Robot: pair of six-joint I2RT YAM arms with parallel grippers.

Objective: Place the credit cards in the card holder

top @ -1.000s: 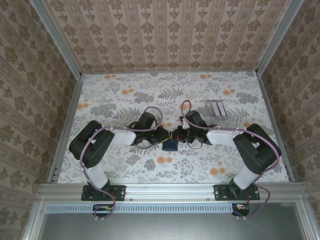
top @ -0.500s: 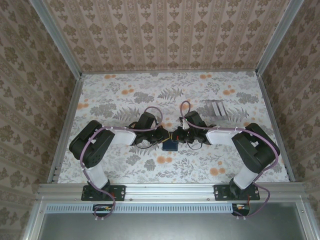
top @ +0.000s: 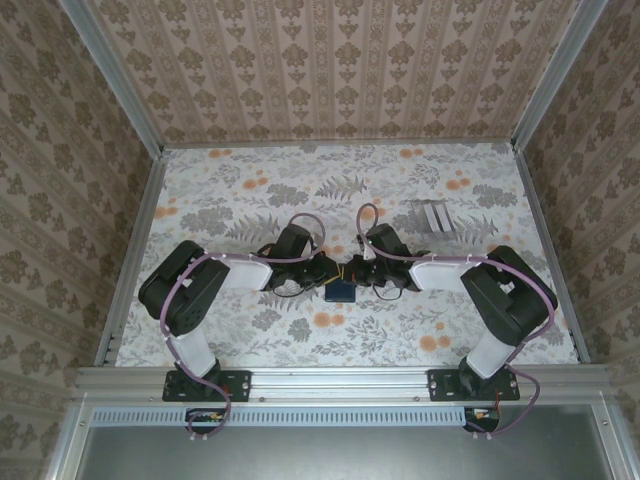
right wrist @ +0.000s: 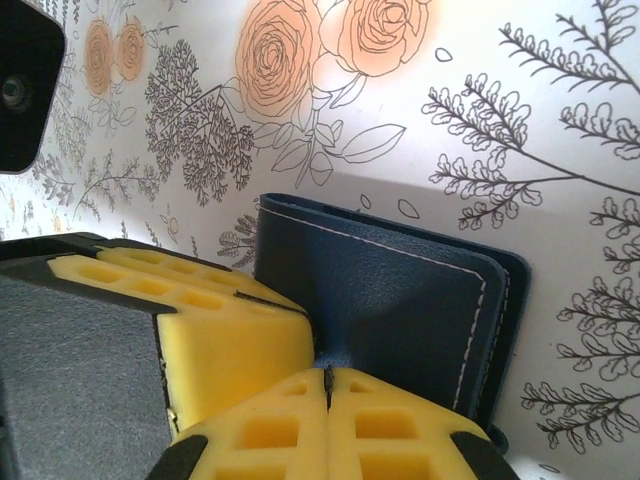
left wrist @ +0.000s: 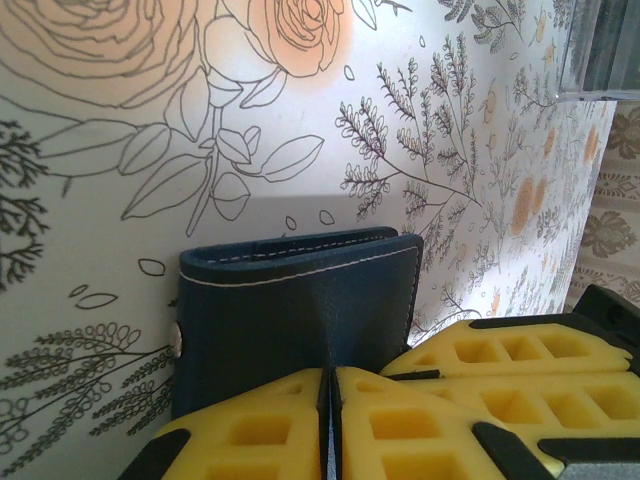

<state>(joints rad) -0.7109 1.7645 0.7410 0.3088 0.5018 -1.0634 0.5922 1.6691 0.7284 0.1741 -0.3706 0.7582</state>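
Wallet (left wrist: 300, 300) is folded shut, left gripper (left wrist: 330, 380) and right gripper (right wrist: 326, 378) each pinching its cover. Cards (top: 432, 216) sit well apart; loading looks unstarted.

Matt navy leather-look card holder (left wrist: 290, 310) with pale stitching, yellow foam-like pads (left wrist: 300, 395) on the left tool (left wrist: 330, 385), smooth floral-printed desk (left wrist: 150, 150) cover, dull metal frame rails (top: 340, 380).
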